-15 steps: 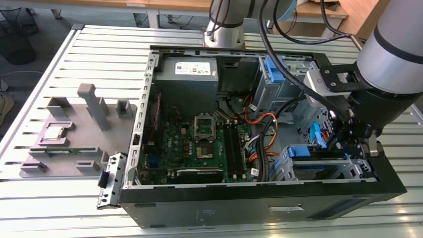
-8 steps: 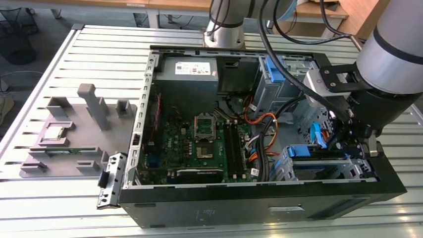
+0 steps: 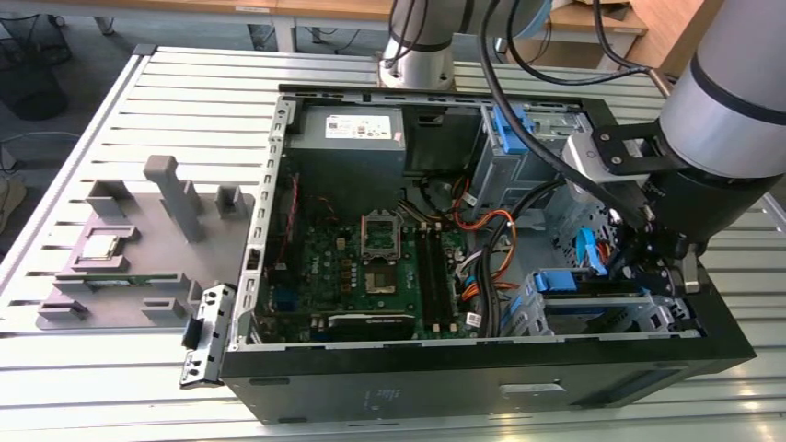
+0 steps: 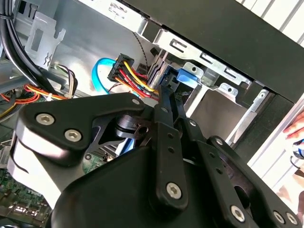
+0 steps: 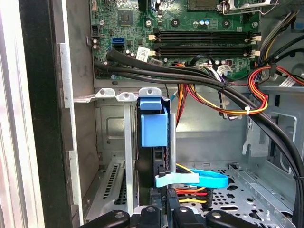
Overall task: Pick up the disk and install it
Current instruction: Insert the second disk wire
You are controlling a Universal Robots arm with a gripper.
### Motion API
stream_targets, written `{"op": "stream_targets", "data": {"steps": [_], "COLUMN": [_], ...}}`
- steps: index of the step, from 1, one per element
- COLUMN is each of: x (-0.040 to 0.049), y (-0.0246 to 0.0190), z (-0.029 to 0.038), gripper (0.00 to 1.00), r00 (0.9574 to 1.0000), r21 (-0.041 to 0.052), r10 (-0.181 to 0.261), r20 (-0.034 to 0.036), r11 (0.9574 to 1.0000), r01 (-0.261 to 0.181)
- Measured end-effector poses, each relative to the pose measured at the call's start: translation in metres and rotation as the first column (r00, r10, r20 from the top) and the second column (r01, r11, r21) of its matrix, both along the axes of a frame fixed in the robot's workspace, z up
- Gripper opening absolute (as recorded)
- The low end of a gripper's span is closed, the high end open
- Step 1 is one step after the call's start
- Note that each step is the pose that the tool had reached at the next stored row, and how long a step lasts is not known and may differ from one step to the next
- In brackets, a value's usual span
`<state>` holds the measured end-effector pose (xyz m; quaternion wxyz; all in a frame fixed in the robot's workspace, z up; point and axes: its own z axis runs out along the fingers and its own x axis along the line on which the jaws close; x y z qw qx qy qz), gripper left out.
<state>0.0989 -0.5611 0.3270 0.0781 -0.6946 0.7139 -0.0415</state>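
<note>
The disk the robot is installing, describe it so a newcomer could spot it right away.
Find the open black computer case on the slatted table. In its drive cage at the exterior view's right, under the claw, sits the disk, standing on edge. Its bright blue plastic frame stands out against the grey metal.

In the exterior view the open computer case [image 3: 491, 368] lies on the slatted table [image 3: 184, 101]. A parts tray [image 3: 123, 249] sits beside it on the exterior view's left. Inside, the motherboard [image 3: 368, 262] lies flat, with the drive cage [image 3: 602, 308] at the exterior view's right.
</note>
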Motion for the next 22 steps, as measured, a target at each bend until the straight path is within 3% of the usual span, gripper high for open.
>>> {"op": "stream_targets", "data": {"steps": [14, 16, 17, 22], "x": [0.0, -0.0001, -0.0001, 0.0], "y": [0.0, 0.0, 0.0, 0.0], "z": [-0.002, -0.0024, -0.0023, -0.0006], "gripper": [0.17, 0.18, 0.24, 0.24], "r00": [1.0, 1.0, 1.0, 1.0], "r21": [0.0004, 0.0012, 0.0011, 0.0001], "r10": [0.0, 0.0, 0.0, 0.0], "r20": [-0.0002, 0.0, 0.0001, -0.0001], "r11": [1.0, 1.0, 1.0, 1.0], "r01": [0.0, 0.0, 0.0, 0.0]}}
